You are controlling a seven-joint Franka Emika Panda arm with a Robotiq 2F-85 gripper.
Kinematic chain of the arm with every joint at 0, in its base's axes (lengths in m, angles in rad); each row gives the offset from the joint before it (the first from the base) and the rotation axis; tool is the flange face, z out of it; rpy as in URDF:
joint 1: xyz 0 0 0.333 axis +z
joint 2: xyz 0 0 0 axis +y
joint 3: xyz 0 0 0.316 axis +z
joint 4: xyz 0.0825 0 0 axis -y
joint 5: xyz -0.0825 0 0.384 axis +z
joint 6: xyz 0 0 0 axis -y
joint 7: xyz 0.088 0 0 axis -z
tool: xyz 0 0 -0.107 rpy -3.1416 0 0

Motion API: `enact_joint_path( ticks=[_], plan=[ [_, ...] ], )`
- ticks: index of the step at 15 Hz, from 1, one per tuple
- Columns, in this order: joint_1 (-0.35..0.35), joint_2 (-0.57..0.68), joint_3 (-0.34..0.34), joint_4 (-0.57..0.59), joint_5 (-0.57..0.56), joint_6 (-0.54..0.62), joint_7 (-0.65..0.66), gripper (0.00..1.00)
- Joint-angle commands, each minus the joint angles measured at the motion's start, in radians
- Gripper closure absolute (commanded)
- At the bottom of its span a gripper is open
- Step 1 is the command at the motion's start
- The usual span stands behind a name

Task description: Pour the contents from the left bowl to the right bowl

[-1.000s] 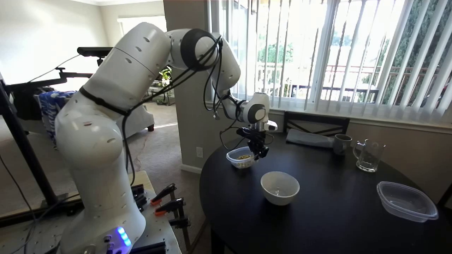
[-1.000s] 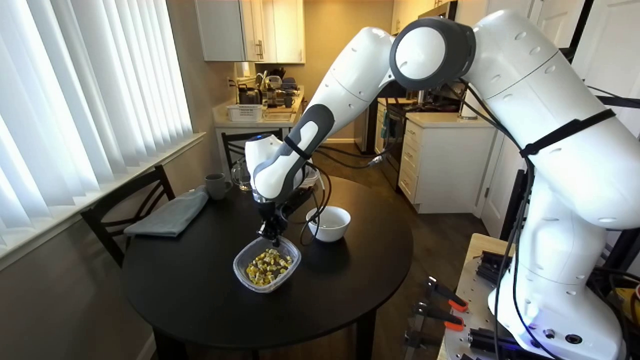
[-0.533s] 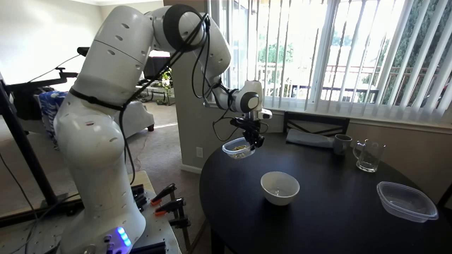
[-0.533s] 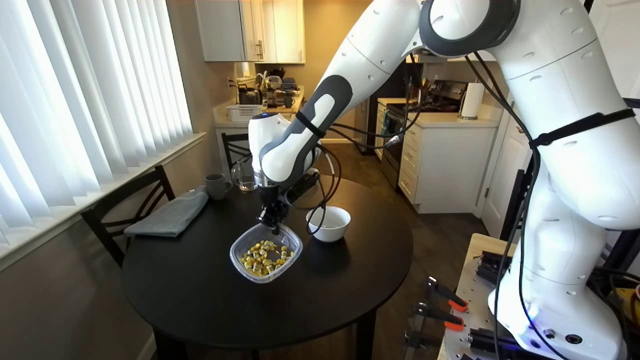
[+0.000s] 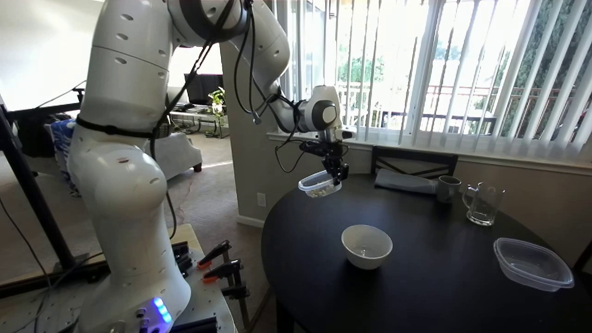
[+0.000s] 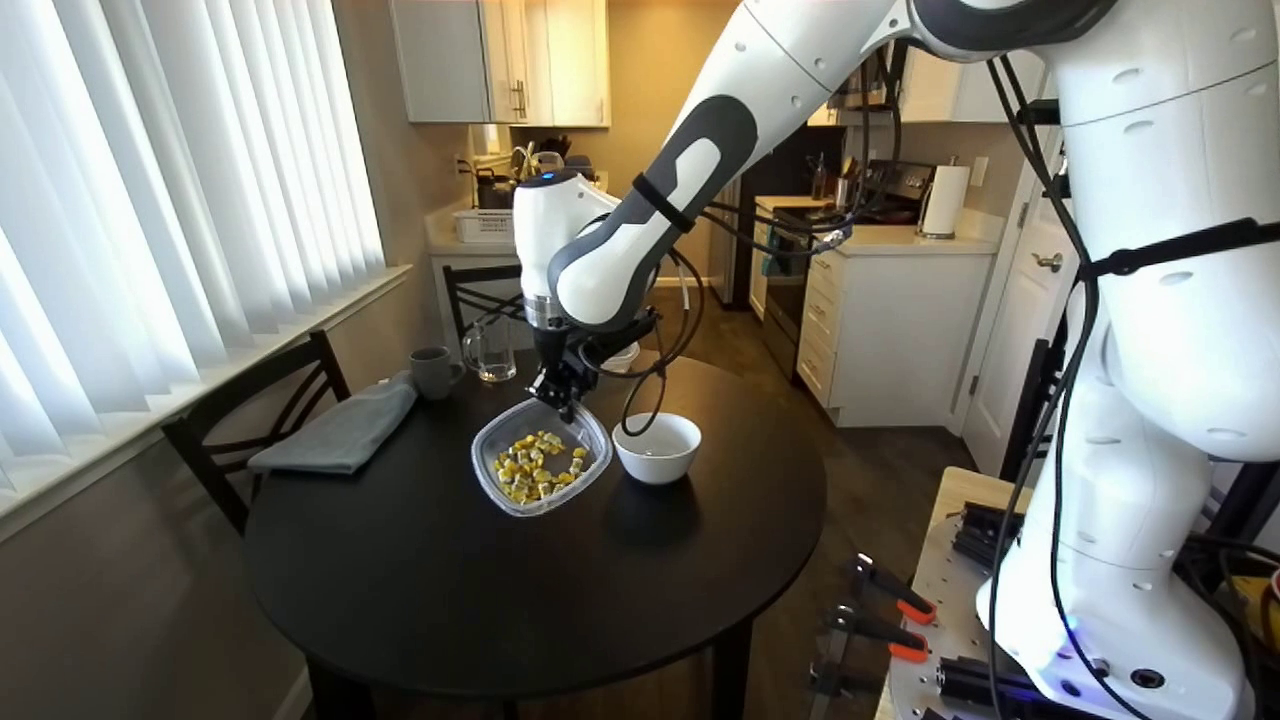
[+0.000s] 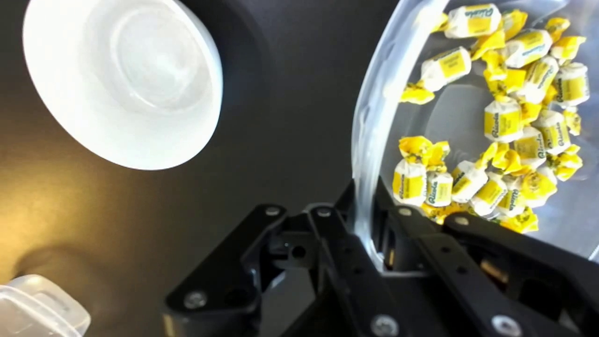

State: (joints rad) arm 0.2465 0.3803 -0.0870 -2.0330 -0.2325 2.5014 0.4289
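Observation:
The left bowl, a clear container with a rounded-square rim, hangs above the table in both exterior views [image 5: 303,186] [image 6: 484,470]; its rim crosses the wrist view [image 7: 372,107]. It looks slightly tilted, lower away from the gripper. The contents are yellow-and-white wrapped candies [image 6: 538,462] [image 7: 503,119] lying inside it. My gripper [image 5: 336,176] [image 6: 558,400] [image 7: 364,201] is shut on the bowl's near rim, one finger inside and one outside. The right bowl, round and white, stands upright on the table [image 5: 367,260] [image 6: 658,468] and shows nothing inside in the wrist view [image 7: 121,135].
The dark round table [image 5: 416,286] carries a larger clear container [image 5: 532,266], a glass mug [image 5: 483,208], a grey mug [image 5: 447,189] and a folded grey cloth [image 5: 407,181]. A chair [image 6: 270,400] stands by the window. Arm cables hang near the white bowl in an exterior view.
The clear bowl, gripped at its rim, has risen from the table with the candies in it. The arm has lifted. The white bowl has not moved.

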Motion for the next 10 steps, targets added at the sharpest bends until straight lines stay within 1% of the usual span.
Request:
enact_joint_path(
  ticks=[1,3,5,7,10],
  plan=[
    [0.039,-0.065,-0.074,-0.066,-0.143,-0.022,0.185,0.96],
    [0.05,-0.092,-0.119,-0.086,-0.249,-0.054,0.31,0.96],
    [0.046,-0.121,-0.138,-0.1,-0.342,-0.105,0.416,0.96],
    [0.029,-0.151,-0.136,-0.11,-0.415,-0.169,0.501,0.96],
    [0.001,-0.185,-0.105,-0.111,-0.499,-0.287,0.616,0.96]
  ],
)
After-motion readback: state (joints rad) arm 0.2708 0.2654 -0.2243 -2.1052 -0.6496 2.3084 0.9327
